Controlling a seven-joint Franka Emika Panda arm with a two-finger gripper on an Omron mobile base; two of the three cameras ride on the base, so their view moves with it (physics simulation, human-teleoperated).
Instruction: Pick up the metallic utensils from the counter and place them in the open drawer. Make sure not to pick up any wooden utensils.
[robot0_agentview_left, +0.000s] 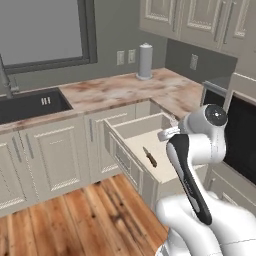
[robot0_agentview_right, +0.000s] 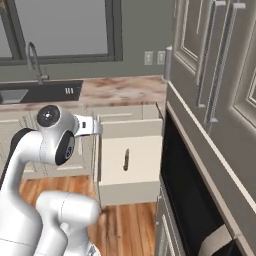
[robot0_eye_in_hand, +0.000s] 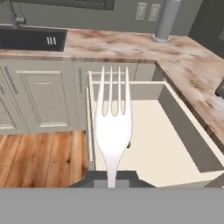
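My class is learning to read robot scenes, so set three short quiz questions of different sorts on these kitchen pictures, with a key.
1. True or false: the knife already lies inside the open drawer.
2. What does the gripper hold? A) a wooden stick B) a fork C) nothing
3. Fill in: in the hand view, the fork's tines point toward the ____ set in the far counter.

Key
1. True: the dark-handled knife rests on the drawer's pale floor.
2. B: the jaws are shut on the stem of a white fork.
3. Sink, roughly; the fork hangs above the drawer's left front part.
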